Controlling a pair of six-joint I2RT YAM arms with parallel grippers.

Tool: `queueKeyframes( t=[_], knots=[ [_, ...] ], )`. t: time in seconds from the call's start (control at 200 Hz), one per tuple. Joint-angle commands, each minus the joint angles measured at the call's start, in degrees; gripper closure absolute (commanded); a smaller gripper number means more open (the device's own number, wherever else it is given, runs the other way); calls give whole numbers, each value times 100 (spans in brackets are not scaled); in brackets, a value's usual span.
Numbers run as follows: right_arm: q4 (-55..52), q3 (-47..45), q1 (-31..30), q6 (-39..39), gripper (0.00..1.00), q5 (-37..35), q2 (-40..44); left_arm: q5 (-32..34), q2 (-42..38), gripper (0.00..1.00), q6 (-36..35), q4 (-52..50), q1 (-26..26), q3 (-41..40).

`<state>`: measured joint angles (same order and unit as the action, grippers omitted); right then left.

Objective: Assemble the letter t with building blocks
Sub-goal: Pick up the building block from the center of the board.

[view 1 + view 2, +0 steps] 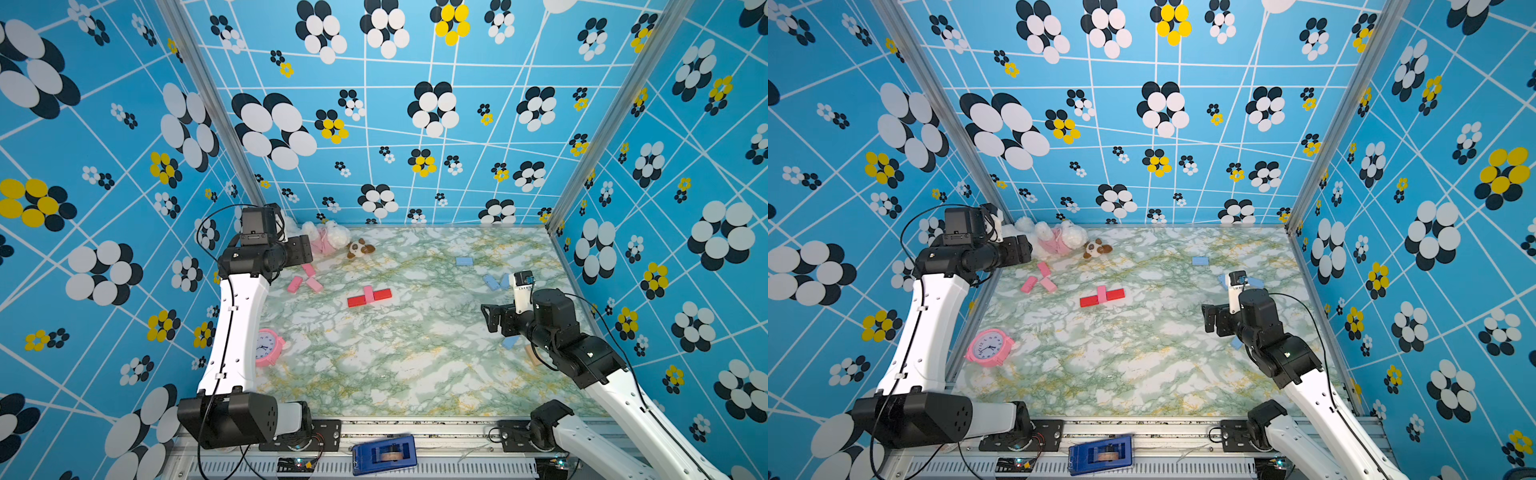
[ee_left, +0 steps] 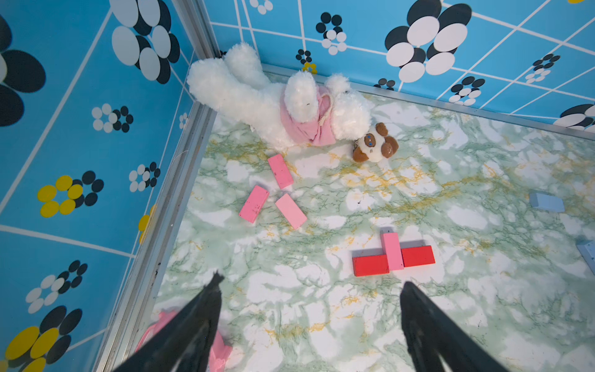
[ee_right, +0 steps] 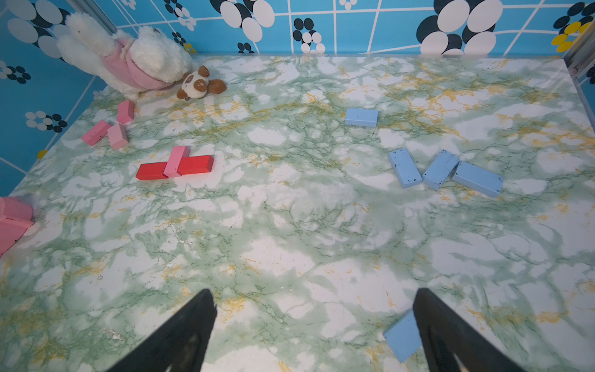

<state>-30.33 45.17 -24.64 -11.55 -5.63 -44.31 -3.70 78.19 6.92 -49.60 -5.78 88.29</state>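
**Half a T laid, both my grippers empty**

Both my grippers stand wide apart and carry nothing. A little beyond the fingertips of my left gripper (image 2: 310,286), two red blocks (image 2: 370,265) lie end to end on the table (image 3: 289,225) with a pink block (image 2: 392,251) set across their joint. I cannot tell whether it rests on them or between them. Three loose pink blocks (image 2: 254,203) lie farther ahead, close together.

I judge the figure fragile. The pink block reaches only a short way past the red ones, so the stem seems to need another block. If I bring one in low or off-line, it could shove the pink block askew or push the red blocks apart. With my fingers spread this wide, reaching for one loose pink block could knock its neighbours. A light-blue block (image 3: 401,338) lies right beside a finger of my right gripper (image 3: 314,293), and a careless sweep would drag it.

The right wrist view shows three light-blue blocks (image 3: 439,169) clustered well ahead of my right gripper. In both top views my right arm hides part of them. Only a top view shows the tan block (image 1: 532,356) tucked by my right arm, and the alarm clock (image 1: 268,347) whole.
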Motion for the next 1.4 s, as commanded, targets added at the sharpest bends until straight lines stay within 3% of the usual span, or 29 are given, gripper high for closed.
queueKeyframes(
  t=[0.0, 0.16, 0.355, 0.505, 0.64, 0.9, 1.395],
  knots=[
    [-57, 177, -46, -1, 1, 44, -74, -122, 217, 13, 154, -338, -60, -110],
    [63, 168, -47, -32, 1, 79, -118, -367, 835, 18, 798, -408, -56, -194],
    [146, 172, -49, -57, 1, 131, -234, -28, 1562, 24, 1690, 114, 37, -400],
    [176, 177, -45, -94, 1, 142, -235, 230, 2352, 33, 2128, 88, 182, -48],
    [203, 120, -50, -145, 1, 137, -161, 669, 2946, 33, 2264, -40, 385, 313],
    [211, 50, -49, -190, 1, 189, -90, 927, 3916, 35, 2544, -372, 385, 995],
    [266, -45, -46, -209, 1, 211, -57, 1126, 4483, 39, 2607, -465, 288, 1198]
  ],
)
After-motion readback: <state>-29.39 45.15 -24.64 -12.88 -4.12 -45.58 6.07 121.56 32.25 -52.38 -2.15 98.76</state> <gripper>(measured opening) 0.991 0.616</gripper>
